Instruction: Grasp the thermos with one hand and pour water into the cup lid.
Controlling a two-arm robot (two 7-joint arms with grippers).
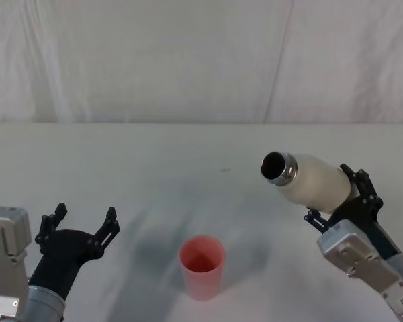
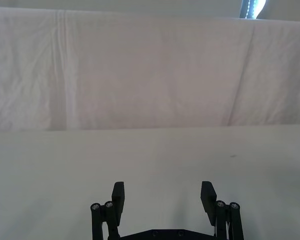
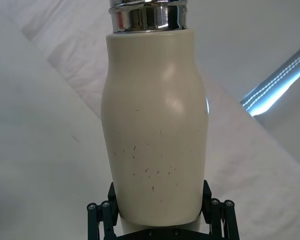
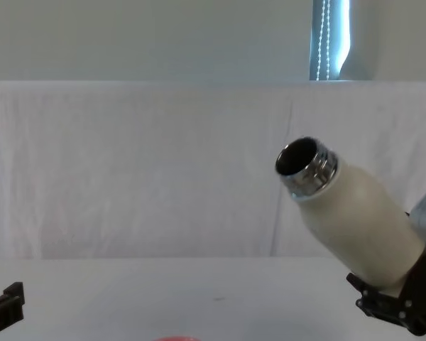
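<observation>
The cream-white thermos (image 1: 314,180) hangs above the table at the right, tilted so its open steel mouth points left and slightly up. My right gripper (image 1: 336,198) is shut on its lower body; the right wrist view has the thermos (image 3: 155,130) between the black fingers (image 3: 102,212). The pinkish-red cup lid (image 1: 202,266) stands upright on the table, below and to the left of the mouth. In the chest view the thermos (image 4: 355,220) leans left, and the cup lid (image 4: 176,339) shows just its top edge. My left gripper (image 1: 80,225) is open, left of the cup lid, holding nothing.
A white cloth hangs as a backdrop (image 1: 201,60) behind the table. Bare table top stretches ahead of the left gripper (image 2: 163,197). A bright window strip (image 4: 330,39) shows above the backdrop.
</observation>
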